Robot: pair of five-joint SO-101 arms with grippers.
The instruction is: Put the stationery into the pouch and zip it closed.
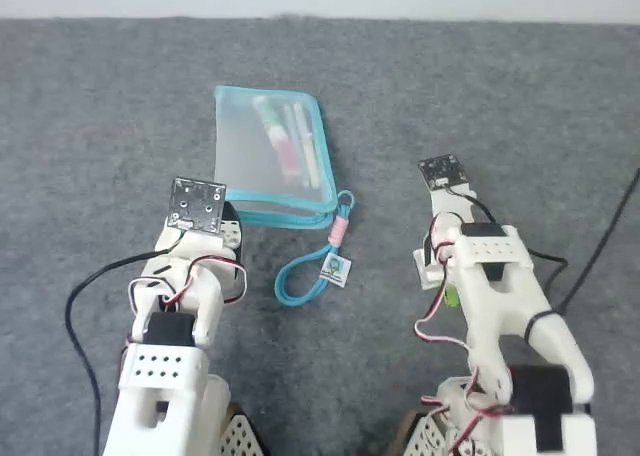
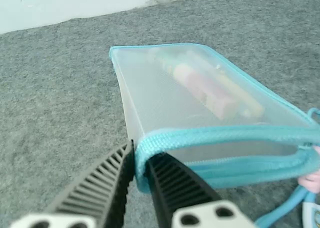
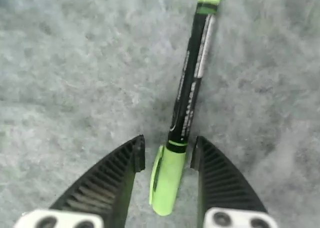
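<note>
The right gripper (image 3: 168, 144) is open, astride the green cap end of a black-and-green highlighter pen (image 3: 192, 93). The pen's long axis runs straight out between the fingers along the grey felt table (image 3: 65, 63). The left gripper (image 2: 140, 155) is clamped on a corner of the translucent teal-edged zip pouch (image 2: 165, 98), well apart from the pen.

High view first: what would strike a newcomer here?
A see-through pouch edged in turquoise lies mid-table with pens inside, the left gripper pinching its corner. The right gripper stands open astride a green and black pen on the grey mat.
</note>
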